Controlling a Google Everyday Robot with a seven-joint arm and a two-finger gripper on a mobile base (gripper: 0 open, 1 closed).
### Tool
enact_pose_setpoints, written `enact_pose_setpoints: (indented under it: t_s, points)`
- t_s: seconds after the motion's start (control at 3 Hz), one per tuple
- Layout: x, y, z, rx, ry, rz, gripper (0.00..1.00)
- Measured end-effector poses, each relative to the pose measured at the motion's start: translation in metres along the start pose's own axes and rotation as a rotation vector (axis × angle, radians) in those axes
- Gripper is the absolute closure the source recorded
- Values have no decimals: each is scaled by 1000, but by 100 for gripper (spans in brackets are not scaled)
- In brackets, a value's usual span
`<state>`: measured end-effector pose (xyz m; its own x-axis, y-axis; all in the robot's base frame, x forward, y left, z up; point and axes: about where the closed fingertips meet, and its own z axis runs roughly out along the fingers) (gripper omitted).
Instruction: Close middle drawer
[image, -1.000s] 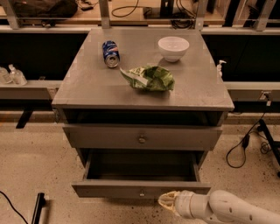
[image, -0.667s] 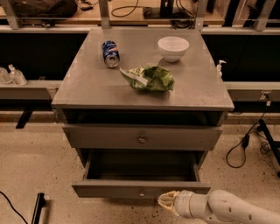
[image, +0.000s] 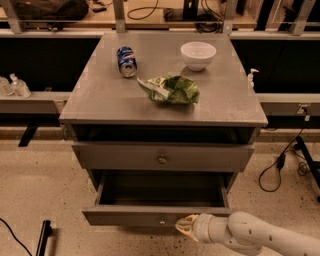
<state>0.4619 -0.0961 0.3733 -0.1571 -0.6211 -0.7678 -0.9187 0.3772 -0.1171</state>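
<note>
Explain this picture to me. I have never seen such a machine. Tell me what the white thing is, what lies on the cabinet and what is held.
This is one camera's view, looking down at a grey cabinet from the front. The white thing at the lower right is a robot's arm. The yellowish piece at its end is the gripper, the part it uses as a hand. The gripper is at the front of the middle drawer, which is pulled out and looks empty. It carries no object, and seems placed to push the drawer in. On the cabinet's top lie a blue can on its side, a white bowl and a crumpled green bag.
</note>
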Motion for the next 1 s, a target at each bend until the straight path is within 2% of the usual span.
enact_pose_setpoints:
  t_s: [0.67, 1.0]
  points:
    - [6, -16, 24, 47, 8, -12, 100]
    - [6, -18, 27, 50, 9, -15, 100]
